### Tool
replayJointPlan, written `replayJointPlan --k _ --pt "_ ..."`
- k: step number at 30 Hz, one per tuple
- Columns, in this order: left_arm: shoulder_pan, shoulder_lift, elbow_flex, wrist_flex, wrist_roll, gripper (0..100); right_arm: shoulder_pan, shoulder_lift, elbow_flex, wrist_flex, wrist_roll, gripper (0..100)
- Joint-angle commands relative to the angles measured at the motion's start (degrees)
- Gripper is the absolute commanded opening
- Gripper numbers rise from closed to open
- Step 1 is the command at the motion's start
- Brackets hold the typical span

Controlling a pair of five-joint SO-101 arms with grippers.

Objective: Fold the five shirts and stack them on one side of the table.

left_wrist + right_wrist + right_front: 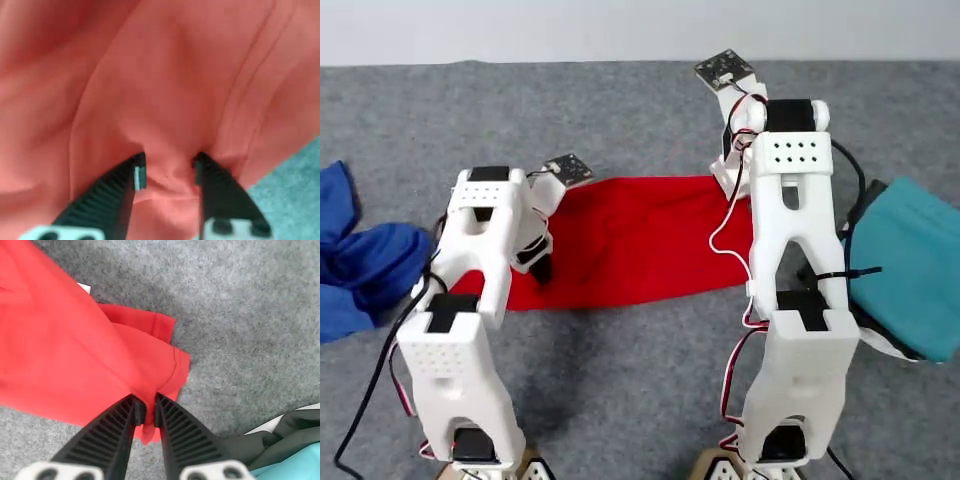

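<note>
**Desk:** What are your grippers on?

**Operator:** My left gripper [169, 167] has its black ribbed jaws drawing in on a pucker of the soft, plain red shirt [165, 75]. Creases run out from both tips. My right gripper [146, 412] has its jaws almost together, nipping a folded corner of the same cloth right at the hem.

**Desk:** And how does the shirt lie?

**Operator:** From the high camera I see it spread flat as a long band across the middle of the grey, felt-like table top [640, 400], between my two arms. My left arm is closing on its near left edge and my right arm holds its right end.

**Desk:** What else is around it?

**Operator:** A crumpled royal blue shirt [360, 260] lies at the far left, close to the red one. At the right edge a folded teal shirt [910, 270] sits on top of a dark garment [250, 445], just beside my right arm.
</note>
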Motion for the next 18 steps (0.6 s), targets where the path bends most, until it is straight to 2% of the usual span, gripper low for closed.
replayJointPlan --k 1,7,18 --pt "-0.62 0.88 -3.12 2.02 -2.02 3 0.66 -0.92 -0.62 -0.22 -0.53 1.1" --pt "-0.97 -4.75 -9.45 12.13 -4.48 1 2.68 -3.74 -0.62 -0.22 -0.44 1.1" --pt "-1.93 -22.68 -26.15 21.71 -4.4 1 2.24 -13.58 -0.62 0.13 -0.53 1.1"
